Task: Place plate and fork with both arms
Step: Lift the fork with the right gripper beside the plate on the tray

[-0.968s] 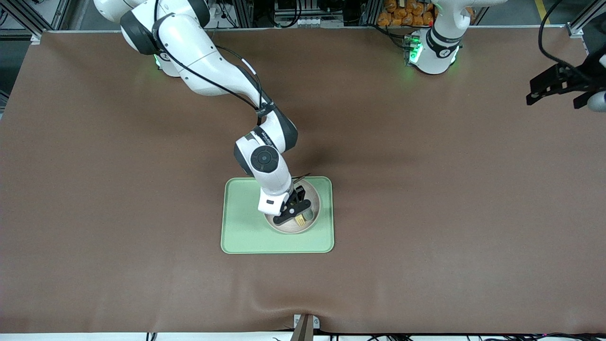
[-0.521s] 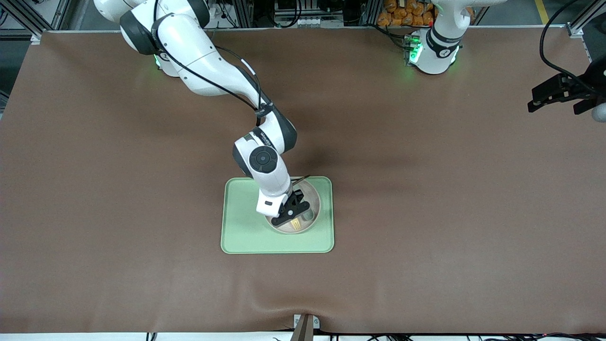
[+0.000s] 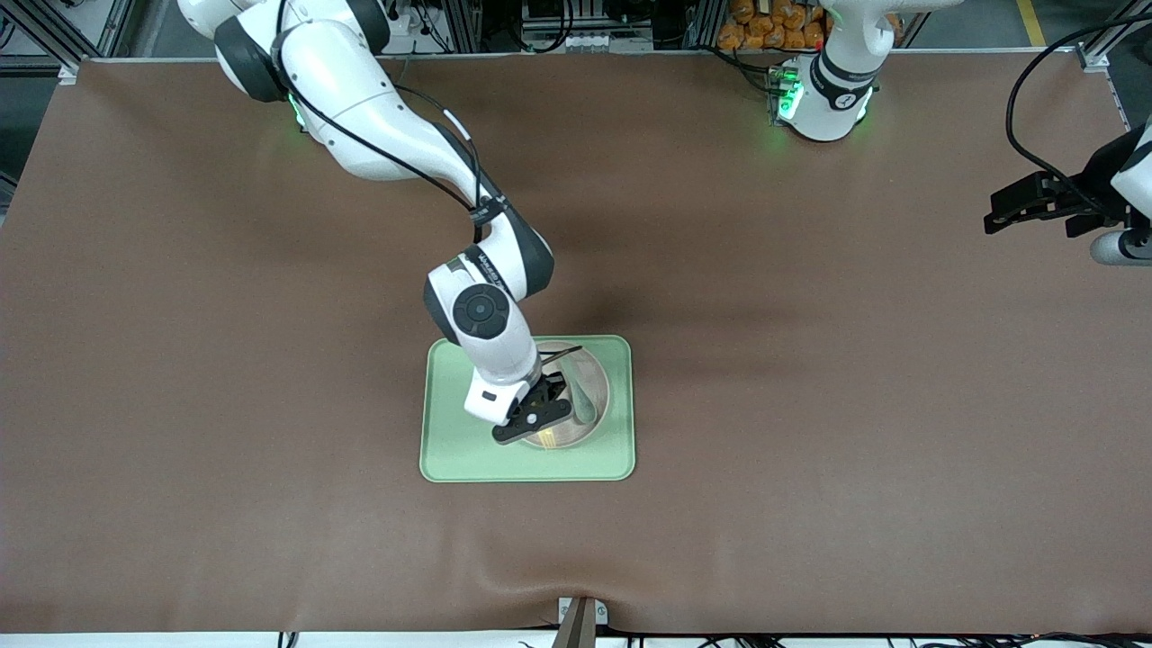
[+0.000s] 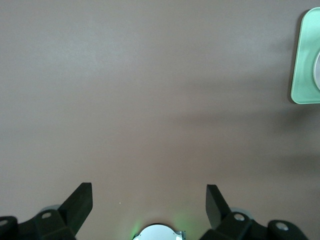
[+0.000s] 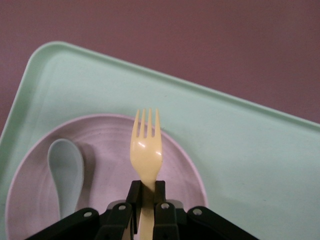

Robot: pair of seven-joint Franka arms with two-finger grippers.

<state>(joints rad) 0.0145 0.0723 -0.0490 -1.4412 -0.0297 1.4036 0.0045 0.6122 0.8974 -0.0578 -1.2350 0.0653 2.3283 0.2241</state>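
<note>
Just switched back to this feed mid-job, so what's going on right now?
The right hand is shut on the handle of the yellow fork and holds it over the plate. The plate sits on the green tray with a teal spoon lying in it. The left hand is open and waits over bare table at the left arm's end, holding nothing.

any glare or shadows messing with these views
Right wrist view: a small glare spot on the fork, and the spoon casts a soft shadow on the plate. Front view: the right arm's shadow darkens the table beside the tray. Left wrist view: soft shadow bands, faint glare on the table at upper left.
</note>
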